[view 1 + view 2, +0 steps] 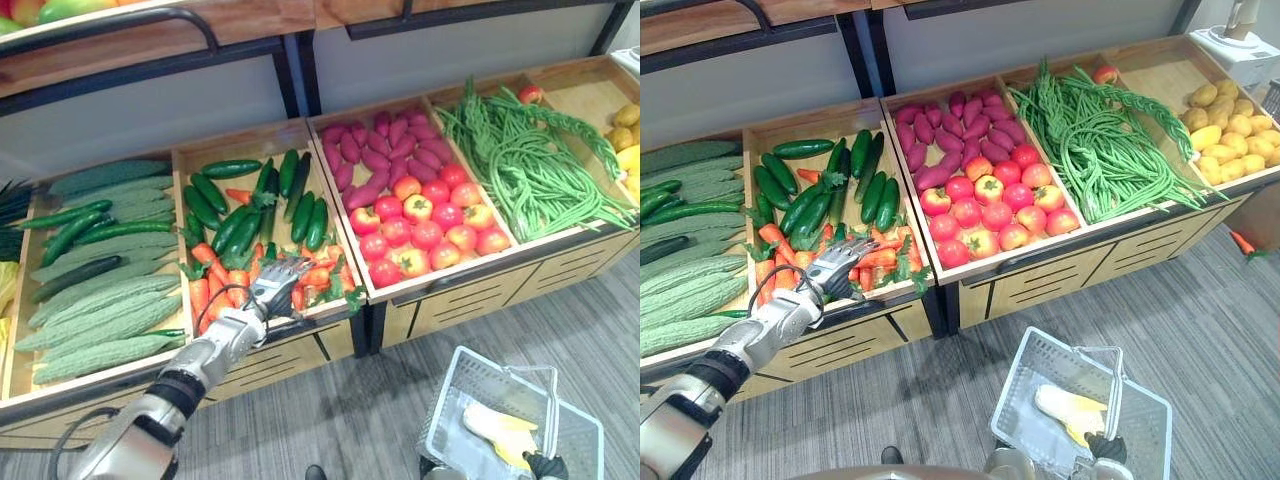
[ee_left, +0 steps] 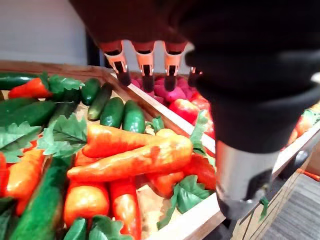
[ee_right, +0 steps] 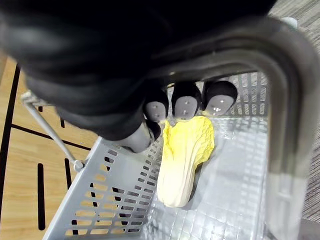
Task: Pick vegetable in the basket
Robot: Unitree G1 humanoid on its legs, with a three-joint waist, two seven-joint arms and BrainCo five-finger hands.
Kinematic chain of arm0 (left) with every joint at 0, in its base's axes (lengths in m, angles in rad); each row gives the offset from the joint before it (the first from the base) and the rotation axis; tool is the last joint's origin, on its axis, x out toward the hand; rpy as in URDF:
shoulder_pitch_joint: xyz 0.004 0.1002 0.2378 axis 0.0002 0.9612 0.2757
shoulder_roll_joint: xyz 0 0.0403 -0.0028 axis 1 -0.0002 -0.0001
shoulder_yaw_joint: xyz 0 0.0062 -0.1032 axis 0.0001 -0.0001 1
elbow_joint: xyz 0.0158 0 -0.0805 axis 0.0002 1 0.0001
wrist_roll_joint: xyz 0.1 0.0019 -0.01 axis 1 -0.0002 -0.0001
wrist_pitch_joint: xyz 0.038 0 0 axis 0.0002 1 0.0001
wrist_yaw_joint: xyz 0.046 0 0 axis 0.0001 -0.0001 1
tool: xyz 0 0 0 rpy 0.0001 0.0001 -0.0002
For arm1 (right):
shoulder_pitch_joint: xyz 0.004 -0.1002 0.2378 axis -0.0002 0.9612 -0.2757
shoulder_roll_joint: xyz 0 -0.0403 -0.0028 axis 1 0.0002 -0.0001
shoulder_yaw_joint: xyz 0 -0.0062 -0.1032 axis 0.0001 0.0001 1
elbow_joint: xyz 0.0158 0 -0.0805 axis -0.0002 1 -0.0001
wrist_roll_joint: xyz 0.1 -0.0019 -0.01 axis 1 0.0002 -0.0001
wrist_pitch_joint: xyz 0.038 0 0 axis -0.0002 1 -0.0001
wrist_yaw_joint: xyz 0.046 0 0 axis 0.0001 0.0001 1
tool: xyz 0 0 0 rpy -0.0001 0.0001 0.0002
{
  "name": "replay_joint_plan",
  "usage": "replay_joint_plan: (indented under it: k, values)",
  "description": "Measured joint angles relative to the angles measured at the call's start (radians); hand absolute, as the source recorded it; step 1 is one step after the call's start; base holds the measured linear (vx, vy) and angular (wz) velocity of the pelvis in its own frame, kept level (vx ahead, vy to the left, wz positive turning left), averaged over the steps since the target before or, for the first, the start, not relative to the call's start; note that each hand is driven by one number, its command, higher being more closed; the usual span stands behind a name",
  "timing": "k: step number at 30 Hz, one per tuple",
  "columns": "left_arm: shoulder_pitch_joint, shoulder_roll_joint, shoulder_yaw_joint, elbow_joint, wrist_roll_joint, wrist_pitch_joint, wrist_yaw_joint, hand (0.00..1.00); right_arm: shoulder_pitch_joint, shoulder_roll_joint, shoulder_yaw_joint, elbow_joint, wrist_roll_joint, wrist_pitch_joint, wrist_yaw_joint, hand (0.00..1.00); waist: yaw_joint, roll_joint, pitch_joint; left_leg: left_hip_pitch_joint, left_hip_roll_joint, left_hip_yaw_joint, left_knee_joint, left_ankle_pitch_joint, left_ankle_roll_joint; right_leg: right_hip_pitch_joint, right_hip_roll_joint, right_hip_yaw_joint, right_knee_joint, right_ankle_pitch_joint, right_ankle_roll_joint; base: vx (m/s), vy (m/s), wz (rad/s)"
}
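Orange carrots with green leaves lie piled at the front of a wooden crate. My left hand hovers just above them, open, its fingers held straight out over the pile and holding nothing. Down at the lower right hangs a grey plastic basket with a pale yellow cabbage lying in it. My right hand is shut on the basket's grey handle, fingers curled round it.
Dark cucumbers fill the back of the carrot crate. Bitter gourds lie to the left. To the right are sweet potatoes, tomatoes, long beans and potatoes. A shelf overhangs the crates.
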Motion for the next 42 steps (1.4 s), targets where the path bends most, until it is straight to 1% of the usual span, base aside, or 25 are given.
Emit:
replay_joint_plan:
  k: [2,4,6,8,10,13,16,17,26,27,28,30,33,35,38,42]
  values:
    - [-0.007,-0.007,0.012,0.009,0.001,0.015,0.0,0.0,0.001,0.001,-0.011,0.002,0.0,0.001,0.0,1.0,0.0,0.0,0.0,0.0,-0.001,0.0,0.0,0.0,0.0,0.0,0.0,0.0,-0.001,0.0,0.0,0.0,0.0,0.0]
    - [-0.037,-0.037,0.047,0.061,0.002,0.042,0.0,0.0,-0.002,0.002,-0.03,0.004,0.001,0.004,0.0,1.0,0.003,0.001,0.0,-0.002,-0.001,0.0,0.0,0.0,0.0,0.0,-0.001,-0.001,-0.001,0.0,0.0,0.0,0.0,0.0]
    - [-0.055,-0.041,0.05,0.091,0.002,0.061,-0.003,0.0,-0.003,0.002,-0.031,0.004,0.001,0.005,0.0,1.0,0.002,0.001,0.001,-0.002,-0.001,-0.001,0.0,0.0,0.0,0.0,-0.001,-0.001,-0.001,0.0,0.0,0.0,0.0,0.0]
    - [-0.067,-0.048,0.053,0.116,0.003,0.065,-0.005,0.0,-0.003,0.002,-0.038,0.004,0.001,0.009,0.0,1.0,0.002,0.003,0.002,-0.002,-0.001,-0.002,0.0,0.0,0.0,0.0,-0.001,-0.001,-0.002,0.0,0.0,0.0,0.0,0.0]
    - [-0.07,-0.069,0.076,0.138,0.002,0.081,-0.007,0.0,-0.004,0.002,-0.039,0.004,0.002,0.013,0.0,1.0,0.002,0.003,0.003,-0.002,-0.001,-0.002,-0.002,-0.001,-0.001,0.0,0.0,-0.001,-0.002,0.001,0.0,-0.01,-0.016,0.0]
    - [-0.086,-0.077,0.08,0.168,0.001,0.084,-0.007,0.0,-0.017,0.002,-0.039,0.004,0.002,0.013,0.0,1.0,0.001,0.004,0.02,-0.004,0.001,0.001,-0.003,-0.002,-0.002,-0.003,0.002,0.002,-0.003,0.002,0.0,-0.01,-0.01,-0.02]
    - [-0.103,-0.076,0.085,0.193,0.0,0.086,-0.006,0.0,-0.041,0.002,-0.037,0.004,0.002,0.013,0.0,1.0,0.006,0.004,0.027,-0.023,0.004,0.018,-0.002,-0.001,-0.002,-0.036,0.008,0.021,-0.004,0.012,-0.005,-0.02,-0.034,-0.16]
    - [-0.106,-0.077,0.085,0.198,0.0,0.087,-0.006,0.0,-0.05,0.002,-0.033,0.004,0.001,0.013,0.0,1.0,0.002,0.006,0.037,-0.023,0.005,0.021,0.0,-0.001,-0.002,-0.036,0.01,0.025,-0.005,0.013,-0.006,0.01,-0.039,-0.16]
    - [-0.152,-0.079,0.085,0.204,-0.004,0.084,-0.006,0.0,-0.063,0.002,-0.034,0.004,0.005,0.013,-0.001,1.0,0.001,0.006,0.063,-0.041,0.011,0.031,0.0,-0.002,-0.004,-0.061,0.016,0.032,-0.007,0.014,-0.008,0.02,-0.036,-0.04]
    - [-0.153,-0.079,0.087,0.229,-0.009,0.084,-0.005,0.0,-0.073,0.002,-0.034,0.004,0.008,0.013,-0.001,1.0,0.001,0.006,0.064,-0.053,0.01,0.043,0.0,-0.003,-0.004,-0.081,0.017,0.044,-0.004,0.016,-0.009,-0.01,-0.028,-0.17]
    - [-0.153,-0.079,0.09,0.238,-0.01,0.085,-0.004,1.0,-0.079,0.002,-0.033,0.004,0.008,0.013,-0.001,1.0,0.001,0.006,0.066,-0.058,0.01,0.047,0.0,-0.003,-0.004,-0.091,0.017,0.049,-0.001,0.016,-0.01,-0.01,-0.029,-0.18]
    - [-0.162,-0.079,0.105,0.267,-0.013,0.088,0.0,1.0,-0.097,0.002,-0.033,0.004,0.008,0.013,-0.001,1.0,-0.001,0.005,0.092,-0.069,0.012,0.053,0.001,-0.002,-0.004,-0.108,0.019,0.057,0.004,0.018,-0.012,-0.02,-0.029,-0.11]
    - [-0.17,-0.077,0.145,0.274,-0.022,0.096,0.028,1.0,-0.107,0.001,-0.033,0.004,0.01,0.012,-0.003,1.0,0.002,0.002,0.111,-0.08,0.014,0.065,0.001,-0.002,-0.004,-0.126,0.023,0.067,0.005,0.02,-0.015,0.0,-0.041,-0.11]
    - [-0.195,-0.073,0.173,0.284,-0.054,0.096,0.045,1.0,-0.112,-0.001,-0.026,0.004,0.01,0.011,-0.004,1.0,0.003,0.002,0.116,-0.088,0.016,0.071,0.001,-0.004,-0.006,-0.14,0.025,0.074,0.007,0.02,-0.015,0.01,-0.038,-0.1]
    - [-0.23,-0.071,0.203,0.313,-0.069,0.096,0.042,1.0,-0.119,-0.006,-0.013,0.004,0.011,0.011,-0.004,1.0,0.001,0.001,0.123,-0.09,0.017,0.076,0.001,-0.006,-0.009,-0.145,0.027,0.078,0.007,0.02,-0.015,0.02,-0.037,-0.07]
    - [-0.231,-0.069,0.237,0.346,-0.093,0.098,0.04,1.0,-0.131,-0.021,0.022,0.003,0.009,0.008,-0.005,1.0,0.001,-0.001,0.137,-0.093,0.019,0.086,0.001,-0.009,-0.013,-0.158,0.028,0.089,0.019,0.02,-0.015,0.02,-0.036,-0.07]
